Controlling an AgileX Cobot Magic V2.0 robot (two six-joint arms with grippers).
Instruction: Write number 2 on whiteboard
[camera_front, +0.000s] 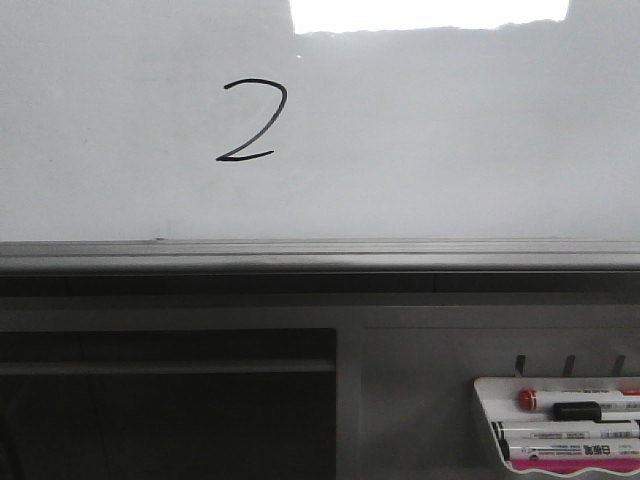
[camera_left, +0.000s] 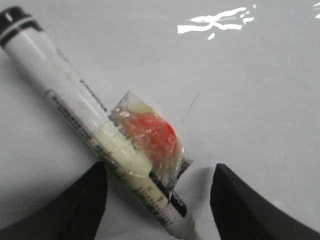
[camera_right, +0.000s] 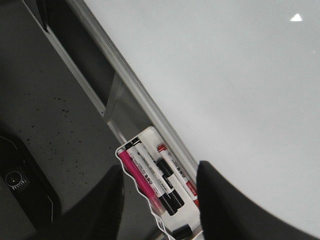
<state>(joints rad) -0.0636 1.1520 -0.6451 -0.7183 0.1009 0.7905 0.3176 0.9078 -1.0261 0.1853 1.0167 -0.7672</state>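
The number 2 (camera_front: 250, 122), a thin black digit, is drawn on the upper left of the whiteboard (camera_front: 450, 150). Neither gripper shows in the front view. In the left wrist view my left gripper (camera_left: 159, 200) is open, its jaws wide apart in front of the board (camera_left: 250, 100). A white marker (camera_left: 60, 85) with a black end lies slanted against the board between the jaws. A red lump (camera_left: 152, 135) is taped to it. The marker runs close by one finger, and no clamping shows. My right gripper (camera_right: 160, 200) is open and empty.
A grey metal rail (camera_front: 320, 255) runs under the board. A small white marker tray (camera_front: 490, 400) hangs at the lower right with red, black and pink markers. In the right wrist view this tray (camera_right: 150, 131) sits between the jaws, beside the board (camera_right: 225, 75).
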